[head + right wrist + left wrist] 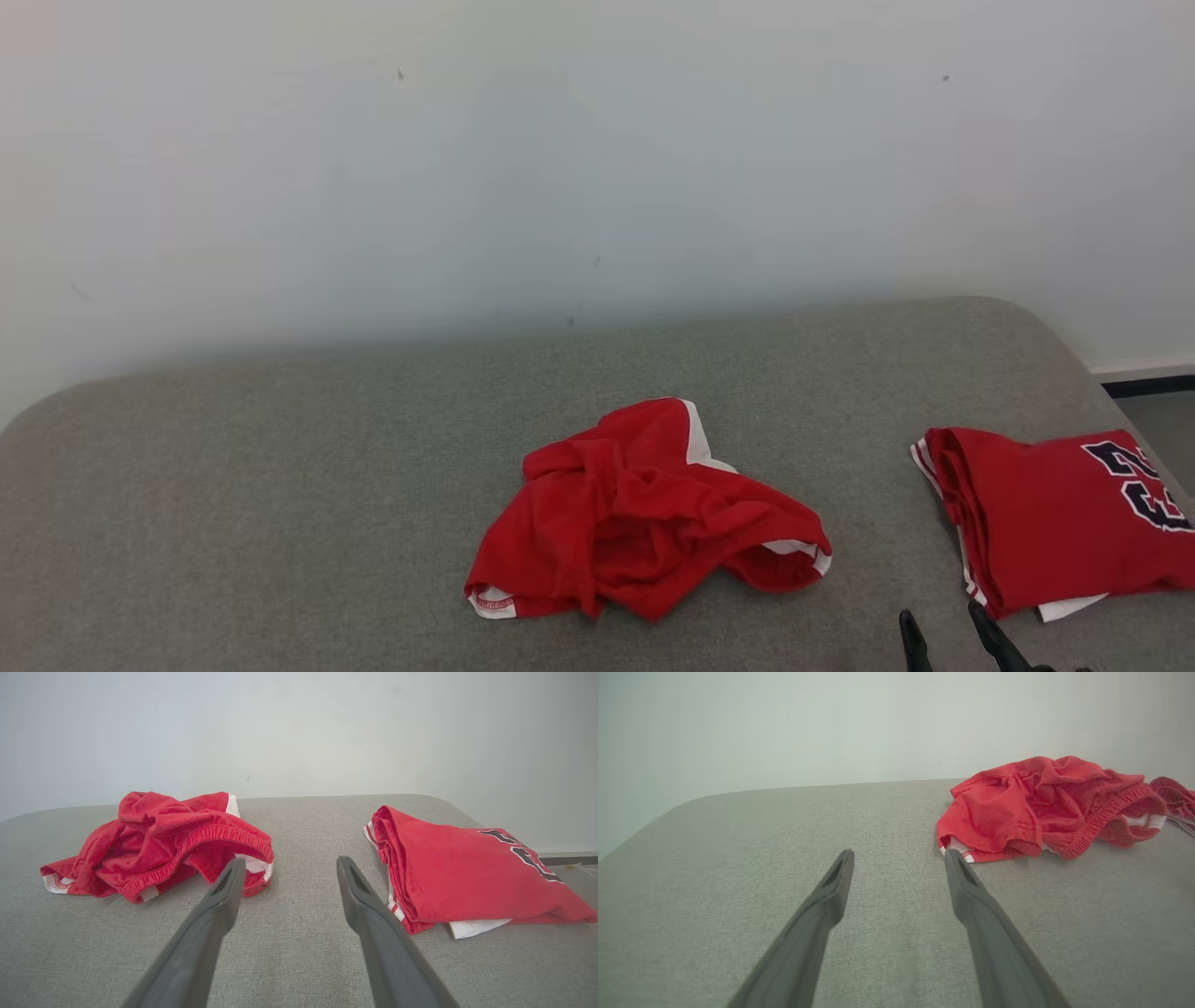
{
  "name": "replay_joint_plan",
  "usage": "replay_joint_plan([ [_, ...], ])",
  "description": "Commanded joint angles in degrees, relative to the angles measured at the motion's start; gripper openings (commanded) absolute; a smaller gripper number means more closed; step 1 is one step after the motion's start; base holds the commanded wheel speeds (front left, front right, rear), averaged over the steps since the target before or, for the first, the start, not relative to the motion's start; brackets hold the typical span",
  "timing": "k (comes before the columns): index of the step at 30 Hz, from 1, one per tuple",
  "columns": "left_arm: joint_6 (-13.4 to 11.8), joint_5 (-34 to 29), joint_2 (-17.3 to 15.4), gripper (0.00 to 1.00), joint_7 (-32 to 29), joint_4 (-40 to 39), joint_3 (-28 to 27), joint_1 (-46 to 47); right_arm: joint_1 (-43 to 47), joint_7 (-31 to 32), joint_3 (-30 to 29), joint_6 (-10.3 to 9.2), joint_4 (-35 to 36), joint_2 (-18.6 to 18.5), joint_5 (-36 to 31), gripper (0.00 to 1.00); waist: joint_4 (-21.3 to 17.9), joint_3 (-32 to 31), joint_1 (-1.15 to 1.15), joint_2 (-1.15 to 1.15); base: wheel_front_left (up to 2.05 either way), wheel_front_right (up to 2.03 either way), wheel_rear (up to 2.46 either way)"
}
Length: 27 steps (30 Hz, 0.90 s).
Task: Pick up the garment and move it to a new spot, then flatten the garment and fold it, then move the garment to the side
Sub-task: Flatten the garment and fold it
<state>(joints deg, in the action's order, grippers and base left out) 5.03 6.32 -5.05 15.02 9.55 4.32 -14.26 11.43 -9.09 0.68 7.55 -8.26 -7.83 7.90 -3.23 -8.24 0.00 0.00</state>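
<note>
Crumpled red garment [644, 513], white-trimmed, lay heaped on the grey upholstered pad [280, 485], just toward 6 o'clock of the head view's centre. At 4 o'clock sat a folded red jersey [1055, 513] with dark numerals, well apart from it. At 5 o'clock the right pincer [945, 621], spread and empty, pointed between the two pieces. In the left wrist view the left pincer [899, 854] was spread, holding nothing, low over bare fabric, with the garment at 2 o'clock.

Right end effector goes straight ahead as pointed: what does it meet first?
Probably nothing but grey cushion: right end effector aims into the gap between crumpled shorts and folded jersey. Depth unclear.
</note>
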Motion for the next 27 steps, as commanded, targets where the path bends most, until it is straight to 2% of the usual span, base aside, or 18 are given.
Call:
replay_joint_plan([
  [1, 0.73, 0.56, 0.63, 1.00, -0.57, 1.17, 2.32, 2.69, -0.83, 0.02, 0.14, -0.14, 0.42, -0.23, -0.11, 1.00, -1.90, 0.88, 0.00, 0.00, 0.00, 0.00, 0.00],
  [4, 1.92, 1.85, 1.21, 1.00, -2.01, 4.54, 8.03, 7.19, -1.19, 0.24, 0.63, -0.14, 0.80, -0.35, -0.07, 1.00, -4.75, 2.03, 0.00, 0.00, 0.00, 0.00, 0.00],
  [10, 2.49, 3.49, 2.03, 1.00, -4.18, 12.63, 18.09, 18.19, -2.28, 0.37, 0.84, -0.14, 1.25, -0.66, -0.16, 1.00, -11.26, 5.22, 0.00, 0.00, 0.00, 0.00, 0.00],
  [14, 2.36, 6.68, 2.12, 1.00, -4.62, 16.60, 23.58, 25.21, -3.34, 0.10, 1.33, -0.14, 1.39, -0.68, -0.02, 1.00, -15.92, 7.56, 0.00, 0.00, 0.00, 0.00, 0.00],
  [16, 1.60, 7.85, 2.11, 1.00, -5.23, 18.34, 25.97, 29.11, -3.73, -0.20, 1.34, -0.14, 1.43, -0.47, 0.14, 1.00, -17.88, 8.69, 0.00, 0.00, 0.00, 0.00, 0.00],
  [21, -2.28, 10.29, 2.10, 1.00, -6.25, 23.17, 30.40, 36.43, -4.21, -0.84, 1.35, -0.14, 0.82, 0.12, 0.11, 1.00, -21.62, 11.02, 0.00, 0.00, 0.00, 0.00, 0.00],
  [27, -5.59, 11.01, 2.04, 1.00, -7.40, 29.16, 36.26, 43.65, -4.75, -1.99, 1.43, -0.14, 0.07, 0.93, 0.14, 1.00, -23.10, 13.24, 0.00, 0.00, 0.00, 0.00, 0.00],
])
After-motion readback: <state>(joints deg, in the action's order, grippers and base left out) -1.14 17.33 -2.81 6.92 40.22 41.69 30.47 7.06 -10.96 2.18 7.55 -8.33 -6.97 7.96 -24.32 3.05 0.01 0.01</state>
